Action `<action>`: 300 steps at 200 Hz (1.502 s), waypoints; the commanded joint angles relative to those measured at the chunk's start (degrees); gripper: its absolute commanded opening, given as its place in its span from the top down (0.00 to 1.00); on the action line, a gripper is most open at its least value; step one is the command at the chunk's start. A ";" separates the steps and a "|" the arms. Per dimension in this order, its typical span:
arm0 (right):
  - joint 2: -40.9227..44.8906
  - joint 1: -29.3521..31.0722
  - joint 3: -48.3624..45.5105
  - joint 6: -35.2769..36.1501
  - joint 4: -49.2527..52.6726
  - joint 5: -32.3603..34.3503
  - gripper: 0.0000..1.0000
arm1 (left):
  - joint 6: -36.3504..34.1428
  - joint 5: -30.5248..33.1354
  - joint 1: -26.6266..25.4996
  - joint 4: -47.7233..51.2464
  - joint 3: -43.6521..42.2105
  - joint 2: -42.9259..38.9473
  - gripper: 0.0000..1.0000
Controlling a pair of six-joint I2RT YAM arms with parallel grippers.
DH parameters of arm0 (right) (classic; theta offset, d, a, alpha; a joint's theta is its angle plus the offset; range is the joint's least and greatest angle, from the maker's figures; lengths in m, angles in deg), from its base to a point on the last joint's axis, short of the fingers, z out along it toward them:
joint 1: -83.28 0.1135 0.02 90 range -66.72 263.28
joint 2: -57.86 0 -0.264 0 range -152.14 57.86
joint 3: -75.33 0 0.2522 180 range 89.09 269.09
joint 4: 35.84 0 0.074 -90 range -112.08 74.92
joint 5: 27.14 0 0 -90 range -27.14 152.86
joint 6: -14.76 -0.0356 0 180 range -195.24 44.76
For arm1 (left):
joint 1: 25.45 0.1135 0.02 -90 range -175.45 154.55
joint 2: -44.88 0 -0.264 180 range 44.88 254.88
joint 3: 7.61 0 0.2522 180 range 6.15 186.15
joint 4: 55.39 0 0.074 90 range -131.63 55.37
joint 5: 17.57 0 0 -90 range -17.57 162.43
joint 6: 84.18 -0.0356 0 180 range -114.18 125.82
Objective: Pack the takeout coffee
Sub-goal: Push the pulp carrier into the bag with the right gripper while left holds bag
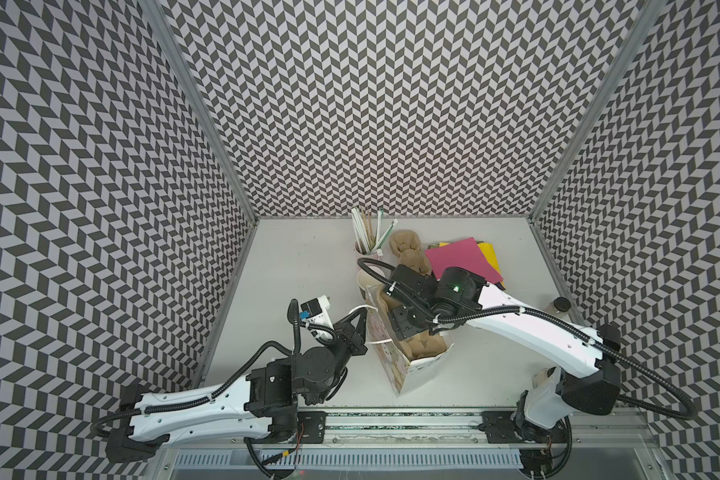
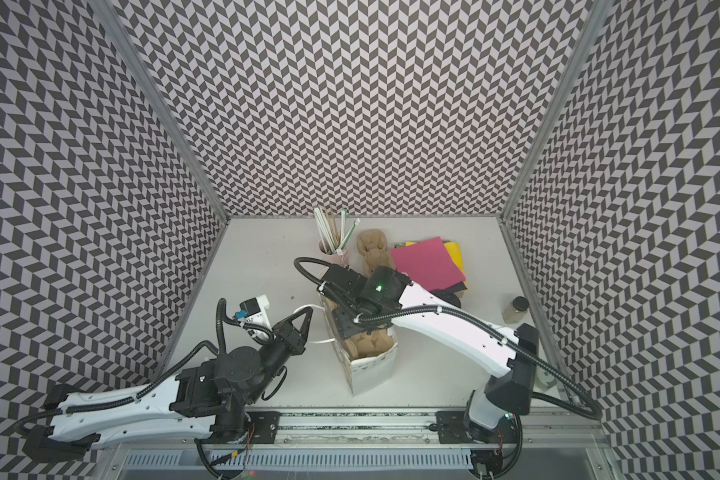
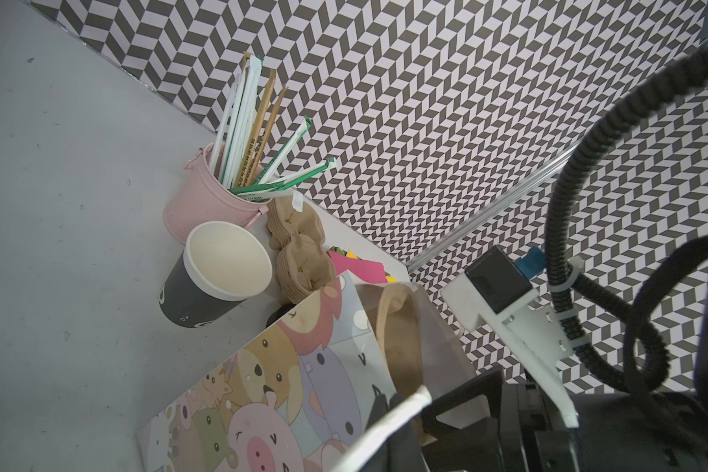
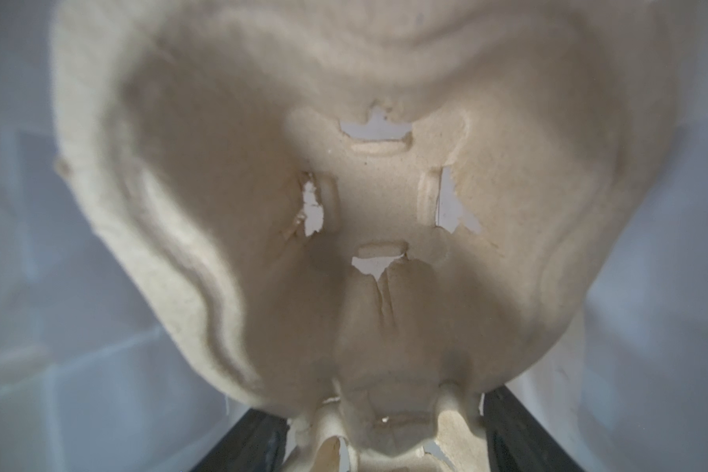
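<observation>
Left gripper (image 2: 305,319) clamped on bag (image 2: 366,374) handle (image 3: 385,423). Right gripper (image 4: 385,404) down inside bag, jaws wide astride pulp carrier (image 4: 377,204); can't tell if it grips. Takeout coffee (image 2: 452,298): likely the dark lid peeking beyond bag, nearer right arm (image 2: 454,332); axis hidden.

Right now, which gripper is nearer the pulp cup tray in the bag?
Right. The right gripper is down inside the bag, clamped on the cup tray; the left gripper sits outside the bag, shut on its handle.
</observation>
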 commanded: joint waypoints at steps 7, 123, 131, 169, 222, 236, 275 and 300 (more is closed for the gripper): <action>-0.42 0.78 -1.25 0.27 -0.36 1.80 0.28 | -1.09 1.89 -0.18 0.48 1.86 -0.01 1.00; 1.14 1.73 -3.16 0.77 -0.38 1.90 0.28 | -1.91 2.41 0.45 0.88 1.51 -0.02 1.00; 1.60 1.84 -3.23 0.62 -0.33 1.92 0.28 | -1.92 2.41 0.58 0.89 1.44 -0.06 1.00; 4.14 2.01 -3.40 0.97 -0.38 2.86 0.28 | -2.00 1.90 1.46 1.01 1.33 -0.13 1.00; 5.08 2.10 -3.20 1.86 -0.38 2.73 0.28 | -2.19 0.86 2.80 1.10 1.25 -0.40 1.00; 5.29 2.26 -3.68 1.98 -0.38 2.72 0.28 | -2.26 0.69 3.13 1.25 1.33 -0.51 1.00; 5.49 2.58 -4.46 2.24 -0.37 2.11 0.28 | -2.51 0.18 4.01 1.40 1.42 -0.44 1.00; 4.74 2.89 -6.42 2.48 -0.38 2.68 0.28 | -2.61 -0.19 4.29 1.41 1.43 -0.36 1.00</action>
